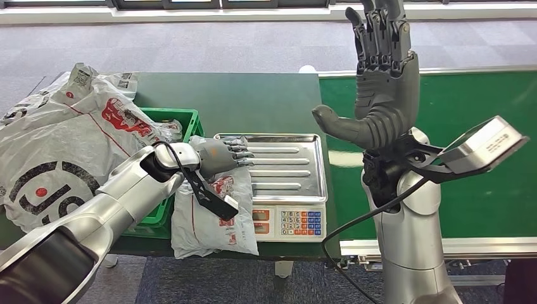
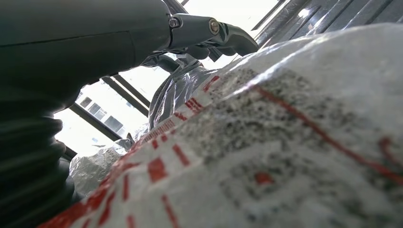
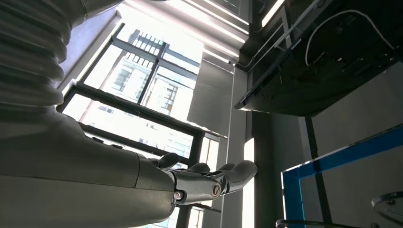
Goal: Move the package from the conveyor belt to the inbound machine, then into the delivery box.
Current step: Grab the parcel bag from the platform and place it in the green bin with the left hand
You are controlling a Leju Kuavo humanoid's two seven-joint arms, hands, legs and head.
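1. In the head view you had the left hand (image 1: 218, 155) lying on a white package (image 1: 212, 212), fingers (image 1: 240, 152) stretched flat over it toward the scale tray (image 1: 297, 180); whether they clamped it I could not tell. The package hung at the desk (image 1: 253, 101) edge, between the tray and the green bin (image 1: 183, 120), so weighing looked done and the drop left. Your right hand (image 1: 380, 82) stood raised, fingers apart, empty, over the green belt (image 1: 481, 107), with open room there
2. In the left wrist view the package (image 2: 285, 142) sat right under your hand, with more bags behind
3. In the right wrist view your fingers (image 3: 223, 178) lay spread toward windows
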